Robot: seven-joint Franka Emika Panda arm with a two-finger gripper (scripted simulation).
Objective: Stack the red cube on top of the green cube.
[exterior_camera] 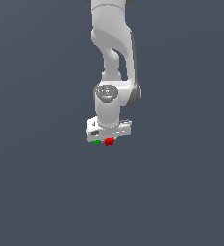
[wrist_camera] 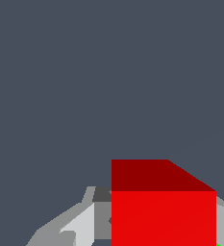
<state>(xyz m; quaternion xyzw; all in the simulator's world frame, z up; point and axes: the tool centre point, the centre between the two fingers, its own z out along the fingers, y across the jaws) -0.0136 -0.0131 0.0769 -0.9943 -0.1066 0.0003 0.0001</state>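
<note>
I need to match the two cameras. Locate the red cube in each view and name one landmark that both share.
Exterior view: the red cube sits just under the white gripper, near the picture's centre, beside the green cube, which lies toward the exterior view's left.
Wrist view: the red cube fills the lower right of the picture, with a grey finger beside it.
Shared landmark: the green cube, of which only a sliver shows in the wrist view.

A flat, plain, dark slate-grey surface [exterior_camera: 41, 192] fills the exterior view from twelve to six o'clock under even light, uniform in tone.
</note>
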